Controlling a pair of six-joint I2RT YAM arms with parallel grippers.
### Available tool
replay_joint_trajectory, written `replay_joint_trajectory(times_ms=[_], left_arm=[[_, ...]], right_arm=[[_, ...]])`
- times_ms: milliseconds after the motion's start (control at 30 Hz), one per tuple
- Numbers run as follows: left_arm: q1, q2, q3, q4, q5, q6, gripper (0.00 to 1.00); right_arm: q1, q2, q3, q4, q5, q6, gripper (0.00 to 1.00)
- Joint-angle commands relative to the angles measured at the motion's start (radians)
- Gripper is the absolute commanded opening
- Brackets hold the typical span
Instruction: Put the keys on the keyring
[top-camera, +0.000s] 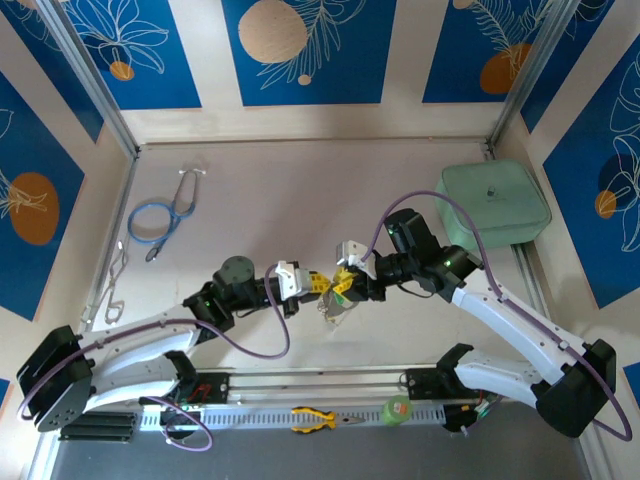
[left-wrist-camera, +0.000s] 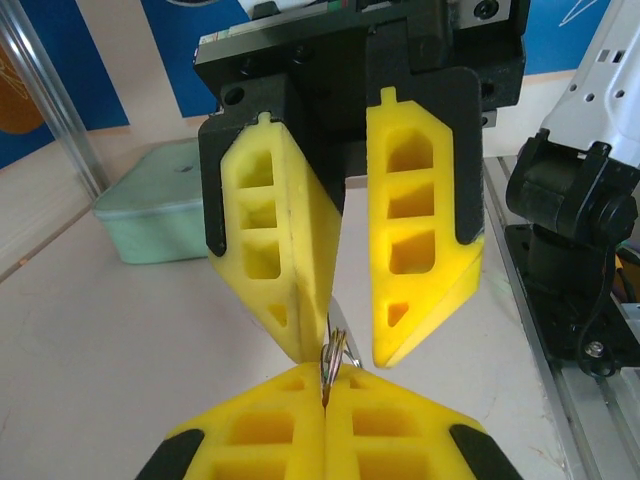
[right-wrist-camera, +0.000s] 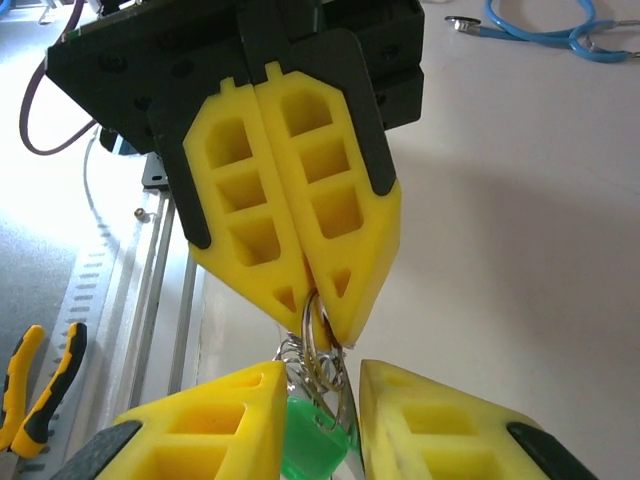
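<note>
The two grippers meet tip to tip above the middle of the table (top-camera: 280, 190), slightly nearer than centre. There is open surface all round them. The far half is mostly bare up to the back wall, and the left and right edges run along metal posts and patterned blue panels. Just near of the grippers runs the rail (top-camera: 300, 385) that carries the arm bases, so there is less room on that side.

The left gripper (top-camera: 320, 284) has its yellow fingers (right-wrist-camera: 290, 230) pressed together on a silver ring of the keyring (right-wrist-camera: 312, 345), which hangs free above the table. The right gripper (top-camera: 346, 280) has its jaws apart. In the right wrist view the green key (right-wrist-camera: 312, 445) sits in the gap between them, but whether either finger touches it I cannot tell. From above, the bunch dangles just below the fingertips. The yellow key I cannot pick out against the yellow fingers.

The tabletop is pale and matte. A stethoscope (top-camera: 158, 218) lies far left, well apart from the grippers, with wire clips (top-camera: 115, 285) near the left edge. A green lidded box (top-camera: 493, 205) sits at the far right, close to the right arm's elbow. Pliers (top-camera: 315, 420) and a tape roll (top-camera: 397, 410) rest on the near rail, between the bases.
</note>
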Motion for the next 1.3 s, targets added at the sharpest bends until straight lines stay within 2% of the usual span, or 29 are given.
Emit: replay_joint_trajectory(times_ms=[0, 133, 267, 333, 533, 833, 1167, 1267], left_arm=[[0.0, 0.005, -0.001, 0.085, 0.035, -0.031, 0.0], [0.001, 0.009, -0.001, 0.097, 0.042, -0.037, 0.0], [0.0, 0.015, -0.002, 0.1, 0.04, -0.045, 0.0], [-0.001, 0.007, -0.002, 0.085, 0.02, -0.046, 0.16], [0.0, -0.05, 0.018, -0.078, -0.008, 0.016, 0.27], [0.004, -0.099, 0.096, -0.378, -0.028, 0.186, 0.26], [0.008, -0.009, 0.161, -0.394, 0.038, 0.235, 0.26], [0.01, -0.001, 0.168, -0.403, 0.054, 0.238, 0.23]], right_arm=[[-0.006, -0.016, -0.016, 0.037, -0.026, 0.02, 0.23], [-0.006, -0.013, -0.015, 0.042, -0.032, 0.006, 0.15], [-0.008, -0.013, -0.009, 0.05, -0.044, 0.0, 0.0], [-0.007, -0.013, -0.003, 0.037, -0.041, -0.009, 0.0], [-0.006, -0.006, 0.029, -0.044, 0.0, -0.069, 0.0], [0.029, 0.043, 0.096, -0.164, 0.057, -0.225, 0.0], [0.094, 0.114, 0.169, -0.229, 0.099, -0.346, 0.0], [0.107, 0.126, 0.18, -0.219, 0.1, -0.348, 0.0]])
